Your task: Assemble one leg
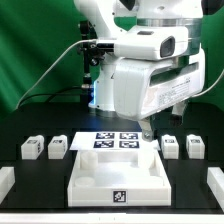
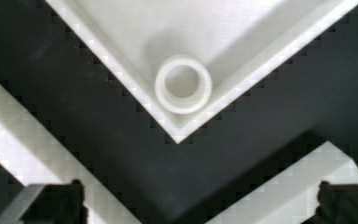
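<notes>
**Tool status.** Released. In the wrist view the two fingers [image 2: 44, 205] stand wide apart with the black bench [image 2: 105, 140] and parts of two white bars between them, so the tool [image 2: 194, 206] grasps nothing. In the exterior view the tool [image 1: 148, 127] hangs below the arm [image 1: 150, 70], just right of frame centre. It is above the right edge of the marker board [image 1: 115, 140] and the far right corner of the square panel [image 1: 113, 182].

**Leg positions, exterior view.** Four legs rest on the bench [image 1: 40, 178] in one row across the middle of the frame, each with its tag face upward.
- The first leg [image 1: 30, 148] and second leg [image 1: 58, 147] sit side by side toward the exterior view's left, left of the marker board.
- The third leg [image 1: 170, 146] and fourth leg [image 1: 195, 146] sit side by side toward the exterior view's right.
- The third leg is nearest the tool but apart from it. No leg is touched.

**Square panel.** White with a raised rim, it lies at lower centre of the frame and carries a tag on its front wall. Its far rim lies against the near edge of the marker board; contact cannot be confirmed. The wrist view shows one corner of the panel [image 2: 247, 40], with a round ring socket [image 2: 183, 83] just inside that corner.
</notes>
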`<state>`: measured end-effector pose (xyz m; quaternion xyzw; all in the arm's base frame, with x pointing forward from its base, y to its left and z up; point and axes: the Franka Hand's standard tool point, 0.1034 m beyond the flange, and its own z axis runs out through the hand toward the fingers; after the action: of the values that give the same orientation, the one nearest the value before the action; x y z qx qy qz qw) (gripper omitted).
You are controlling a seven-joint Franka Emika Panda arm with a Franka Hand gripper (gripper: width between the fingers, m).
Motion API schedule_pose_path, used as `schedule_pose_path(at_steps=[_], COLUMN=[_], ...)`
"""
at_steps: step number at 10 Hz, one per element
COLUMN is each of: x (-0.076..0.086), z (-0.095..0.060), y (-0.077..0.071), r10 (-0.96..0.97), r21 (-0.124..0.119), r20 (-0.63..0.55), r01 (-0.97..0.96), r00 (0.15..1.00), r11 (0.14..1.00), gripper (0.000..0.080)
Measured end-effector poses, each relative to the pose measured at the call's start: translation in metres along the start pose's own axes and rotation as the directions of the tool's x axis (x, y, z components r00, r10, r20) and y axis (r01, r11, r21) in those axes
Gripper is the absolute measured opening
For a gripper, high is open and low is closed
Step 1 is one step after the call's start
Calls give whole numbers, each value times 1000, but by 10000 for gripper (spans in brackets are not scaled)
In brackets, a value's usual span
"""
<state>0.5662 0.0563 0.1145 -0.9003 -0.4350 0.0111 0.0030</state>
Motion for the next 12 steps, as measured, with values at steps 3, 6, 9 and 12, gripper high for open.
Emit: schedule_pose_path(at_steps=[3,6,9,12], x=[0,-21,-37,-37], z=[0,4,9,11], y=[0,-15,-12,-12], r10=[-24,-380,-591,-583], r21=[0,-38,-53,-50], r20=[1,-4,4,4], r01=[24,379,590,583], r00=[1000,925,807,812], r11=[1000,925,806,811], gripper=[650,650,650,650])
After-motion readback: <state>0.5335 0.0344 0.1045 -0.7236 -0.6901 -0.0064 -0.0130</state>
